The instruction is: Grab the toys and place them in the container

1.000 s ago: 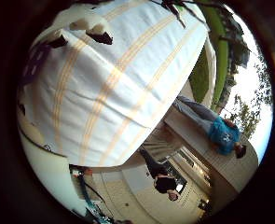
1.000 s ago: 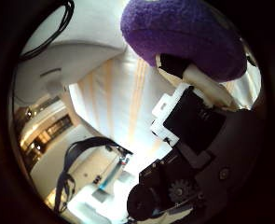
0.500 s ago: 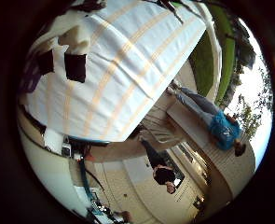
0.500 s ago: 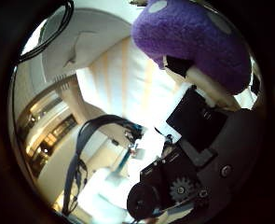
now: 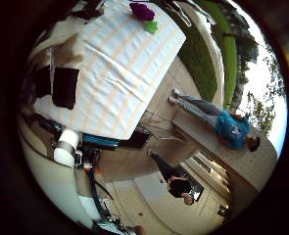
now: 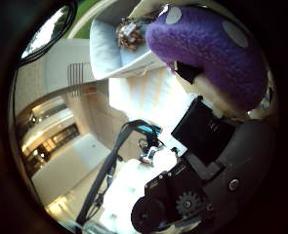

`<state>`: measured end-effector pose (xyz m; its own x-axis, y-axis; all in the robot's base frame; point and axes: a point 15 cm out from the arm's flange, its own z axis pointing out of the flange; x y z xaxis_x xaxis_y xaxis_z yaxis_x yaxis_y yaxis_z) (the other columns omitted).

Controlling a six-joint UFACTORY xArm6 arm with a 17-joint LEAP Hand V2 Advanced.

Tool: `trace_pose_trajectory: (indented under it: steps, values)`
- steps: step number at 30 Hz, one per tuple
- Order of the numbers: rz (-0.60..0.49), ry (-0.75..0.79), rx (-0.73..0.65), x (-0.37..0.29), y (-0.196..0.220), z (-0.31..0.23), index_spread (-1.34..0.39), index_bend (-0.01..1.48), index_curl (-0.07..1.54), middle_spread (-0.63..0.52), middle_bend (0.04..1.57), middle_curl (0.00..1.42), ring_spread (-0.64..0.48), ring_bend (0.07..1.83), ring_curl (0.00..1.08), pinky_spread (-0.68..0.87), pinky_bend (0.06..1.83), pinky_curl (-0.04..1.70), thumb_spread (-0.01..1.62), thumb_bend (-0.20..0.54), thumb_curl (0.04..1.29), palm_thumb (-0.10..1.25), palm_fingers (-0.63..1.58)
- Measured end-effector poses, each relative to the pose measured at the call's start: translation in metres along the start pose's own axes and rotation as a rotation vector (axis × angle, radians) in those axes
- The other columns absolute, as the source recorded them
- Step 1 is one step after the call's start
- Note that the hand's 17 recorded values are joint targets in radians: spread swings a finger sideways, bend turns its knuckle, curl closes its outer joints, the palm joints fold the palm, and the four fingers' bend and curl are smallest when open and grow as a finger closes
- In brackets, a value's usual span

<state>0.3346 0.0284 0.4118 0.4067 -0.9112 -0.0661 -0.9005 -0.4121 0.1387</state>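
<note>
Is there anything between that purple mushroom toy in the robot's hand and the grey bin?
Nothing visible. The purple mushroom toy sits in the hand, and only striped tablecloth shows between it and the grey container.

You find no text, label, number or sign that can be read in either palm view. The purple toy (image 6: pixel 216 53), the striped cloth (image 5: pixel 119 73), the grey container (image 6: pixel 109 48) and the hand's black parts (image 6: pixel 207 180) carry no legible print, and the buildings behind show none either.
</note>
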Motion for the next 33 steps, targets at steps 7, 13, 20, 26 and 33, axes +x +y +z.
trace_pose_trajectory:
  steps: [7, 13, 20, 26, 33]
  values:
    - [-0.113, -0.123, 0.278, -0.079, -0.095, -0.040, -1.11, 0.71, 0.48, -0.26, 1.16, 1.16, -0.08, 1.53, 0.78, 0.18, 1.42, 0.97, 1.16, -0.022, 0.70, 0.90, 0.75]
    - [-0.131, -0.160, 0.310, -0.118, -0.180, 0.004, -1.01, 0.72, 0.63, -0.23, 1.11, 1.09, -0.03, 1.44, 0.72, 0.22, 1.35, 0.94, 1.17, -0.022, 0.66, 0.88, 0.75]
    - [-0.145, -0.178, 0.202, -0.142, -0.236, 0.066, -0.64, 0.60, 0.73, -0.15, 0.73, 0.88, 0.10, 1.19, 0.64, 0.32, 1.14, 0.90, 1.17, -0.035, 0.61, 0.83, 0.09]
    - [-0.166, -0.185, 0.119, -0.150, -0.247, 0.088, -0.45, 0.41, 0.58, -0.01, 0.34, 0.62, 0.24, 0.76, 0.41, 0.41, 0.89, 0.70, 1.15, -0.038, 0.56, 0.78, -0.18]
    - [-0.169, -0.184, 0.095, -0.134, -0.241, 0.079, -0.45, 0.17, 0.42, 0.09, 0.13, 0.43, 0.31, 0.52, 0.31, 0.48, 0.71, 0.55, 1.11, -0.033, 0.50, 0.74, -0.11]
